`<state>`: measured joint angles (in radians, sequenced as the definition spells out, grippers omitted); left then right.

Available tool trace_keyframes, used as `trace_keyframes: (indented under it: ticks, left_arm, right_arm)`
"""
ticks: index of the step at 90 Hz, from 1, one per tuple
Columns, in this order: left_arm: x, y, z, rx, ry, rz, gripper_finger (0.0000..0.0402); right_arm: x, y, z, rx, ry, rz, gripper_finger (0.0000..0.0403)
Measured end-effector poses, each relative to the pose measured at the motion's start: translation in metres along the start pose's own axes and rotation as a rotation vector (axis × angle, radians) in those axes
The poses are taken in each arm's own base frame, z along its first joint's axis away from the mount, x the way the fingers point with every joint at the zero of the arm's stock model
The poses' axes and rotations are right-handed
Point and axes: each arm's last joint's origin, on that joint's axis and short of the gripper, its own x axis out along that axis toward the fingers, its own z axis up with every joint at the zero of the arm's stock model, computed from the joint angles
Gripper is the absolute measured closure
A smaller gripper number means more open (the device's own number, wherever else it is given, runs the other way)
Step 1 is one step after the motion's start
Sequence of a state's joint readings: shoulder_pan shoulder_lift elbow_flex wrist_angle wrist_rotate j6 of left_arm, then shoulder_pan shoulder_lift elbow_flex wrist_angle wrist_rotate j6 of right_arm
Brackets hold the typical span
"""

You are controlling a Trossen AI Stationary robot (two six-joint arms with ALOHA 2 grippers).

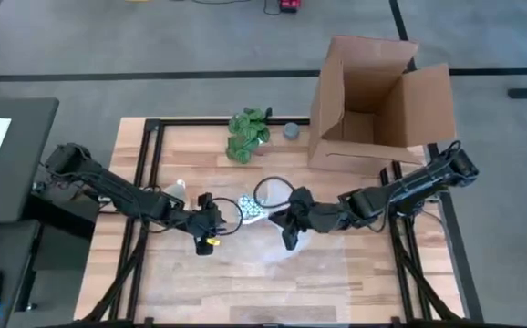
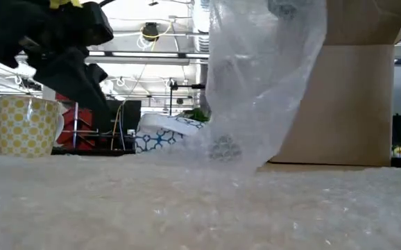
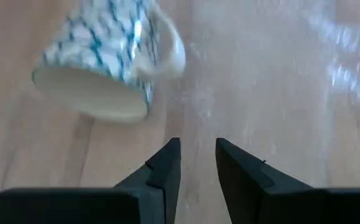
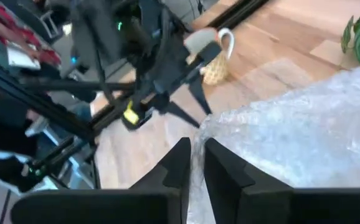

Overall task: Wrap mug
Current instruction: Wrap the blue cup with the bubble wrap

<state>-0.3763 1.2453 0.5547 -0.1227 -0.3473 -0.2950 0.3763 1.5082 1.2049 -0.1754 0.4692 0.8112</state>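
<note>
Fingers [image 4: 220, 165] of the right gripper [image 1: 288, 233] are pinching the edge of a clear bubble wrap sheet [image 4: 304, 137] and holding it lifted off the wooden table [image 1: 355, 282]; the low view shows the sheet hanging upright in front of the cardboard box [image 1: 373, 91]. Left gripper [image 1: 207, 239] is hovering just above the table with its fingers [image 3: 164, 171] slightly parted, grasping nothing. Lying on its side between the two grippers is the mug [image 1: 249, 209], white with blue marks, its open mouth facing the left gripper. A yellow dotted cup [image 2: 26, 125] is standing beside the left arm.
</note>
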Motion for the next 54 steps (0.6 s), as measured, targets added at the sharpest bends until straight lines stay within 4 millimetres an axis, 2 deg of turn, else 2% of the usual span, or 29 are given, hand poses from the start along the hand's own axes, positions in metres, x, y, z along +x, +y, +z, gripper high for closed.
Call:
trace_keyframes:
  ticks: [13,22,37,54]
  left_arm:
    - [0.007,0.003,-0.006,-0.011,-0.143,-0.028,0.03]
    - [0.01,0.008,-0.016,-0.026,-0.137,-0.018,0.0292]
    - [0.012,0.01,-0.021,-0.056,-0.194,-0.026,0.0287]
    - [0.011,0.013,-0.013,-0.159,-0.294,-0.044,0.0287]
  right_arm:
    - [-0.002,0.002,-0.003,-0.013,0.008,0.002,0.0366]
    - [-0.002,0.003,-0.004,-0.018,0.007,0.005,0.0366]
    - [-0.002,0.003,-0.004,-0.02,0.007,0.005,0.0366]
    - [-0.002,0.003,-0.003,-0.03,0.003,0.008,0.0366]
